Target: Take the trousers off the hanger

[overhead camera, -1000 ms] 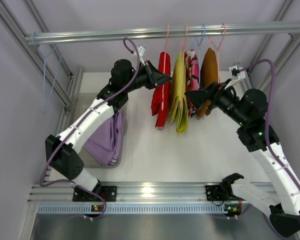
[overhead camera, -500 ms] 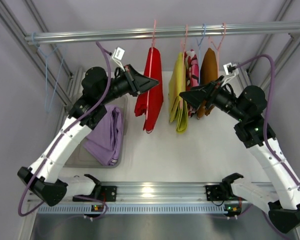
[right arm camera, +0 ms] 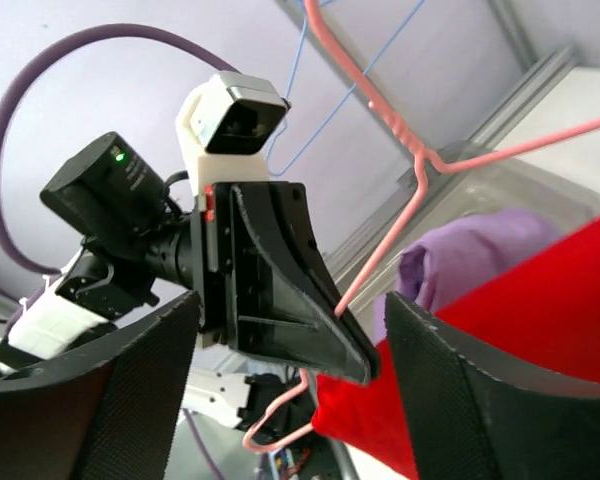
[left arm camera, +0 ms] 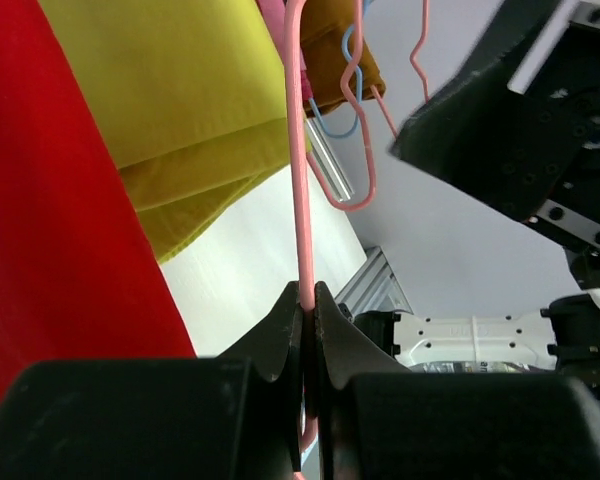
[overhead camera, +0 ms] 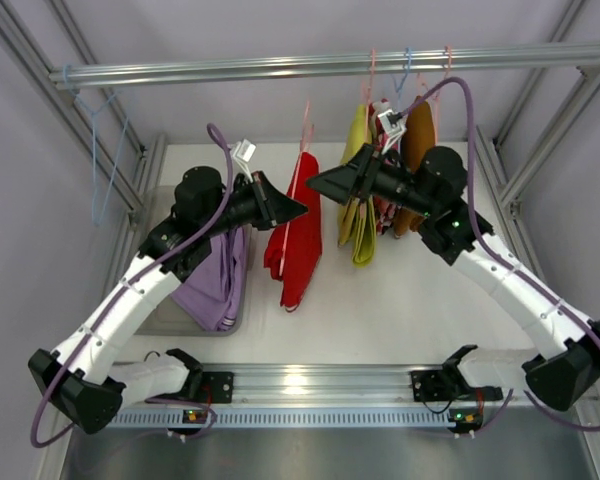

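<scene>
While the surface (overhead camera: 420,310) is carrying a bin (overhead camera: 156,205) at its left, the lilac trousers (overhead camera: 215,280) are lying bunched in that bin, so one pair is looking done. Above, the rail (overhead camera: 230,68) is bearing the yellow-green trousers (overhead camera: 357,200) among other hung garments, over to the right, so that pair is waiting. Between them the red trousers (overhead camera: 295,235) are hanging on a pink hanger (left arm camera: 302,150) whose hook is sitting below the rail, apparently free of it. The left gripper (overhead camera: 298,210) is gripping that hanger: in the left wrist view its fingers (left arm camera: 280,330) are pinching the side wire tightly. The right gripper (overhead camera: 315,183) is pointing toward the hanger's top from the right, and its fingers (right arm camera: 460,380) are standing wide apart, holding nothing. I am judging the task roughly a third done. The red pair is off the rail but draped over its hanger, and pulling it free is probably falling to the left gripper once the right one has the hanger.
</scene>
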### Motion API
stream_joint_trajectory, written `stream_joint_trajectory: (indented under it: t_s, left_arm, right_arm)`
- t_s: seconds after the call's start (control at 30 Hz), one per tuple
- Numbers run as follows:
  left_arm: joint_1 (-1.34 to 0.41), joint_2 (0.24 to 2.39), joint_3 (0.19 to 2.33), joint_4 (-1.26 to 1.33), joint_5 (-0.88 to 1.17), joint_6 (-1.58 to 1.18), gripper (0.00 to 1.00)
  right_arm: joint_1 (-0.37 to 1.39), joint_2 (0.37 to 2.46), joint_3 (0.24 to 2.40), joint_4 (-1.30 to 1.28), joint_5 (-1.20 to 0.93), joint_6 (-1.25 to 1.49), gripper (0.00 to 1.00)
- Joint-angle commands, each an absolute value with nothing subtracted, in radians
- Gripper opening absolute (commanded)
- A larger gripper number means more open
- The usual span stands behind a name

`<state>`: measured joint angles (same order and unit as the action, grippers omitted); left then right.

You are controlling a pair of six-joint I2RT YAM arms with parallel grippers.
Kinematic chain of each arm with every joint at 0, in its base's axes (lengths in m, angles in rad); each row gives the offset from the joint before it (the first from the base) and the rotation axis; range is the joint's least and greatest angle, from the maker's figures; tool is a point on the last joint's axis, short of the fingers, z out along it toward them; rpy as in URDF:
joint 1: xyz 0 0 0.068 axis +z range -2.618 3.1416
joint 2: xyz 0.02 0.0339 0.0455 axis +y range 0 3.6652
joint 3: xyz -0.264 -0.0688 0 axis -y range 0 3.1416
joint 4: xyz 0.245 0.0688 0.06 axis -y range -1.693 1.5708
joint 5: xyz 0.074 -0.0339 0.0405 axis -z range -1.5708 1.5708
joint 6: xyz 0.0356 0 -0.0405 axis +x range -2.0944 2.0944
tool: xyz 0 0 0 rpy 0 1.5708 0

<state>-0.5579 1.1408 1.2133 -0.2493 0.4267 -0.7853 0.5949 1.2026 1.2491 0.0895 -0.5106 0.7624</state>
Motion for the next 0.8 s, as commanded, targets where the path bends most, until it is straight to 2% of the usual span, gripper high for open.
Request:
stream_joint_trajectory:
  t_s: [0.0,0.27,0.5,0.57,0.6,0.67,0.7,0.73,0.77]
  left_arm:
    - [-0.560,1.026,1.230,-0.045,0.439,-0.738,0.00]
    - [-0.560,0.991,1.204,-0.023,0.460,-0.745,0.00]
    - [-0.561,0.980,1.172,-0.043,0.449,-0.707,0.00]
    - [-0.561,0.982,1.167,-0.055,0.442,-0.690,0.00]
    - [-0.561,0.980,1.167,-0.058,0.442,-0.672,0.00]
    - [-0.563,0.982,1.169,-0.061,0.442,-0.654,0.00]
    - [-0.561,0.980,1.172,-0.067,0.446,-0.643,0.05]
    - [-0.563,0.980,1.177,-0.072,0.446,-0.609,0.14]
    - [-0.561,0.979,1.181,-0.080,0.448,-0.585,0.28]
  right_arm:
    - [0.646,1.277,1.321,0.181,-0.491,0.822,0.71]
    - [0.699,1.377,1.367,0.192,-0.465,0.870,0.70]
    - [0.736,1.453,1.453,0.270,-0.489,0.913,0.59]
    - [0.752,1.459,1.474,0.276,-0.494,0.916,0.49]
    - [0.758,1.460,1.479,0.278,-0.495,0.916,0.32]
    - [0.767,1.459,1.476,0.278,-0.497,0.920,0.14]
    - [0.767,1.454,1.473,0.275,-0.497,0.923,0.02]
    - [0.767,1.450,1.467,0.273,-0.494,0.926,0.00]
    - [0.769,1.445,1.463,0.273,-0.494,0.923,0.00]
